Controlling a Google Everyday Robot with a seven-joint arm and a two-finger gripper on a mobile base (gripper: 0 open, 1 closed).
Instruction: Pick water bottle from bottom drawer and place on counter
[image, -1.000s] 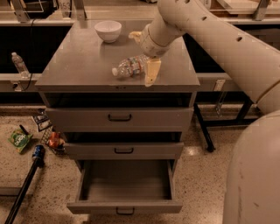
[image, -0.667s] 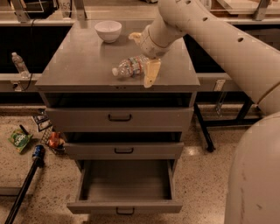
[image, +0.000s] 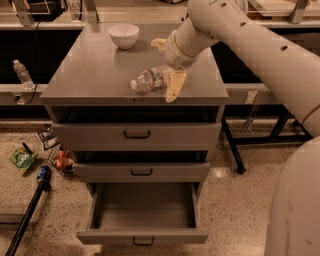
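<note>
The water bottle (image: 149, 78) lies on its side on the grey counter (image: 90, 70), near the front edge, white cap pointing left. My gripper (image: 166, 65) is right at the bottle's right end, low over the counter. It is open: one pale finger (image: 173, 86) rests in front of the bottle and the other finger (image: 159, 44) is behind it, well apart. The bottom drawer (image: 142, 236) is pulled out and shows a bare inside. The two drawers above it are shut.
A white bowl (image: 123, 35) stands at the counter's back. A slimmer clear bottle (image: 21, 73) stands on the ledge at left. A green packet (image: 22, 160), cans (image: 61, 160) and a black pole (image: 25, 217) lie on the floor at left. A black table leg (image: 232, 150) stands at right.
</note>
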